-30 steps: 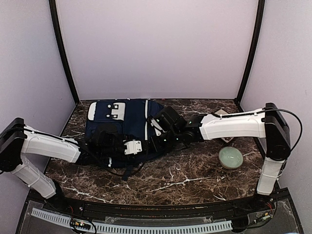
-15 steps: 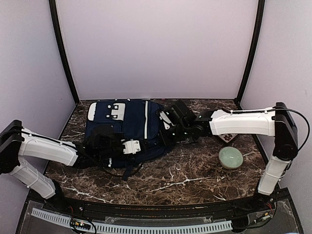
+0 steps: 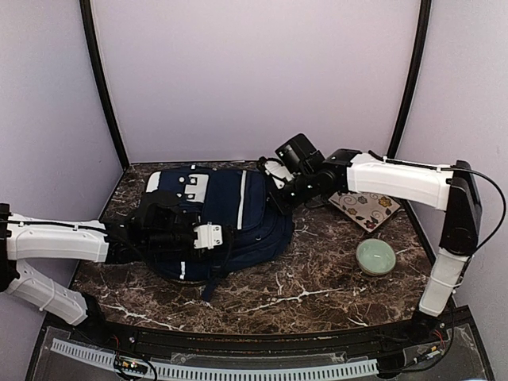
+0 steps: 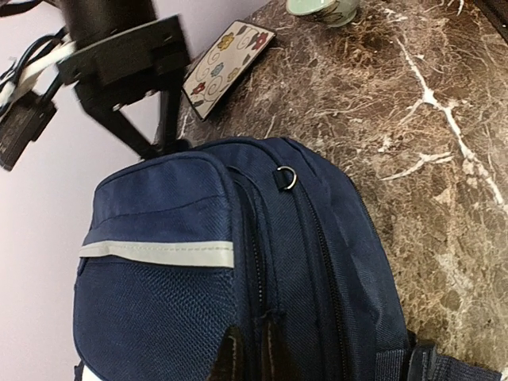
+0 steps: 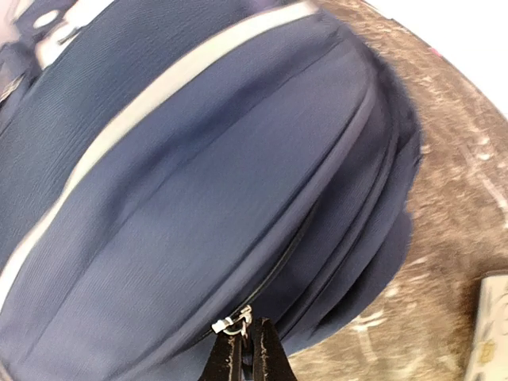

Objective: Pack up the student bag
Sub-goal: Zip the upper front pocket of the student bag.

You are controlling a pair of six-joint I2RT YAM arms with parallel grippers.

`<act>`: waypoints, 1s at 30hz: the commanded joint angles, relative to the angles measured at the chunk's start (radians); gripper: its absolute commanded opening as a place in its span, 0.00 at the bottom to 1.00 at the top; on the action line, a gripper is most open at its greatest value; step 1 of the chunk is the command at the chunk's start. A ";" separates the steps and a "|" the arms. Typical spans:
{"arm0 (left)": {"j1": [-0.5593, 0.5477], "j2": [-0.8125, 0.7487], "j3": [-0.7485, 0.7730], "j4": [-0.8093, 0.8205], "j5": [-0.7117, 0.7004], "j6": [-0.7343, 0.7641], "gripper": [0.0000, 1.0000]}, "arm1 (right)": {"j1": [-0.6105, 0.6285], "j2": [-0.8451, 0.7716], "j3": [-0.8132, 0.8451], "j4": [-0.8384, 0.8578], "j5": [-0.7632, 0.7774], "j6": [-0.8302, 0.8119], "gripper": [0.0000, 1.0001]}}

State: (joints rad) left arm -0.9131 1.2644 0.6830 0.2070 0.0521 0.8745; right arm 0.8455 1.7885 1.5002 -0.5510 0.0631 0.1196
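Student bag (image 3: 230, 210): is lying flat on the left-centre part of the tabletop (image 3: 317, 286), toward the back. Its white-patched top end is pointing to the back left and its rounded end to the right.
White stripe (image 3: 240, 202): is running along the navy front panel, from the back edge toward the near edge.
Left fingers (image 4: 252, 361): are sitting closed on the student bag, pinching a fold of navy fabric beside a zip line at its near side. The left wrist view is showing only the two dark tips, with the fabric between them.
Right fingers (image 5: 242, 357): are pressing tightly together, with no gap showing. They are gripping the silver zipper pull (image 5: 232, 323) on the student bag's back-right edge.
Right arm: is reaching in from the right across the back of the tabletop, with its wrist hanging over the student bag's far right corner.
D-ring (image 4: 286, 176): is lying flat against the side of the student bag, near the upper seam.
Flowered card (image 3: 365, 209): is lying flat on the tabletop to the right of the student bag, apart from it.
Bowl (image 3: 375, 256): is standing upright, pale green, nearer than the flowered card and well apart from the student bag.
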 commanded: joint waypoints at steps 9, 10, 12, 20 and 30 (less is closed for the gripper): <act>-0.168 -0.036 -0.046 -0.221 0.251 -0.100 0.00 | -0.178 0.214 0.281 0.063 0.254 -0.198 0.00; -0.169 -0.065 -0.063 -0.201 0.239 -0.126 0.00 | -0.177 0.220 0.276 0.050 0.226 -0.192 0.00; -0.171 -0.131 -0.092 -0.123 0.176 -0.243 0.31 | -0.175 0.205 0.223 0.057 0.156 -0.152 0.00; -0.170 -0.436 -0.146 -0.216 -0.273 -1.029 0.63 | -0.175 0.047 -0.129 0.251 0.023 -0.042 0.00; -0.080 -0.594 -0.393 -0.433 -0.365 -1.717 0.46 | -0.149 0.001 -0.277 0.295 -0.039 0.088 0.00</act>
State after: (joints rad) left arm -1.0615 0.6930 0.3489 -0.1768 -0.2665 -0.6285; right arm 0.6861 1.8240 1.2945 -0.2047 0.0334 0.1329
